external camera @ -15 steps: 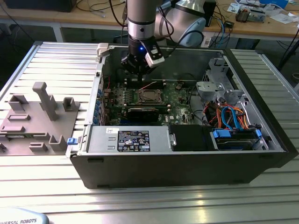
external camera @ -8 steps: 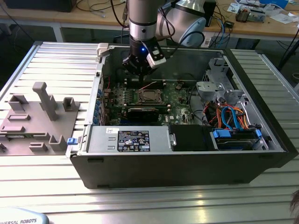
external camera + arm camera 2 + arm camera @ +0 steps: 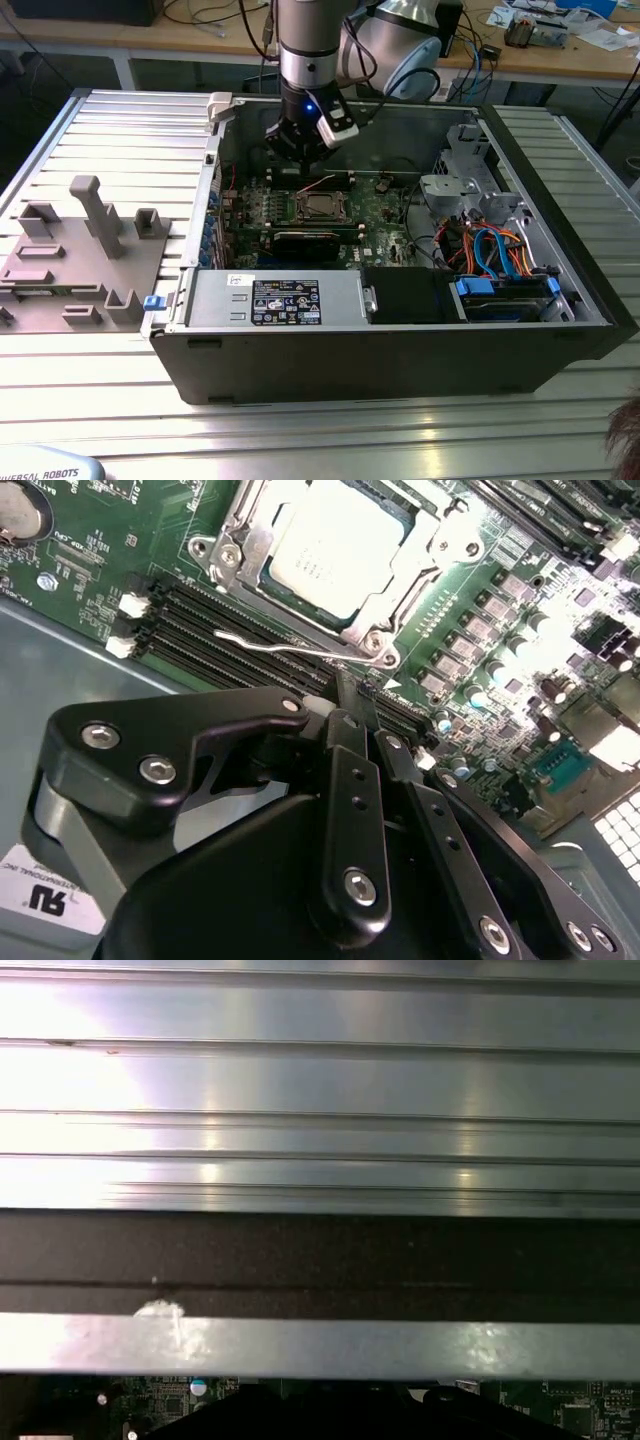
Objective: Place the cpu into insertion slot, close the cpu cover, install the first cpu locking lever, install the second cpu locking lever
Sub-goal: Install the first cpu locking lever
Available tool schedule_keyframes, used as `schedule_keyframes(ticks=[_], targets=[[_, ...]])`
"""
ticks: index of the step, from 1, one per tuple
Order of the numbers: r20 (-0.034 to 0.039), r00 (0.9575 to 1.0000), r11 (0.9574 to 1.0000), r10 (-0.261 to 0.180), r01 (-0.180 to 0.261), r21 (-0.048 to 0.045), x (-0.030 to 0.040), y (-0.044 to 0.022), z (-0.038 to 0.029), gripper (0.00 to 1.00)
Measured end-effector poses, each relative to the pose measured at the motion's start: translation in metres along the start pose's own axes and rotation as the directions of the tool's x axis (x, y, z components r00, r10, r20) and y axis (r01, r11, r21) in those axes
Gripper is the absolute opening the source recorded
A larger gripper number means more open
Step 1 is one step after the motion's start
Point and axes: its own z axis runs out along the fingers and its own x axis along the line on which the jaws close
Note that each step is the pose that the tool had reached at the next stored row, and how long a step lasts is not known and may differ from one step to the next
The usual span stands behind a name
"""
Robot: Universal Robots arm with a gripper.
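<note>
exterior view: an open computer case [image 3: 400,330] is seen lying on a ribbed metal bench [image 3: 300,430]. the green motherboard [image 3: 380,205] lies flat inside it, towards the case's far wall. the gripper [image 3: 300,150] is held above the board's far edge, just behind the insertion slot [image 3: 320,207]. a grey fixture block [image 3: 85,255] is set on the bench beside the case, at the exterior view's left.

second wrist view: the cpu [image 3: 335,545] is seen seated flat in the insertion slot, dull silver top upward. the cpu cover [image 3: 240,525] is laid down around it, framing it. a thin wire locking lever [image 3: 300,648] is raised from the socket's edge, its free end over the black memory slots [image 3: 220,620]. the black fingers [image 3: 350,780] are pressed together, nothing between them.

first wrist view: ribbed bench metal [image 3: 320,1080], a dark case wall [image 3: 320,1255] and a strip of motherboard [image 3: 160,1400] are shown.
</note>
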Motion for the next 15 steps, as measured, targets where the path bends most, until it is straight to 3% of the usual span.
schedule_keyframes(ticks=[15], targets=[[0.0001,1.0000,1.0000,0.000,0.000,-0.0001,-0.0027,-0.0001,0.0021,0.11]])
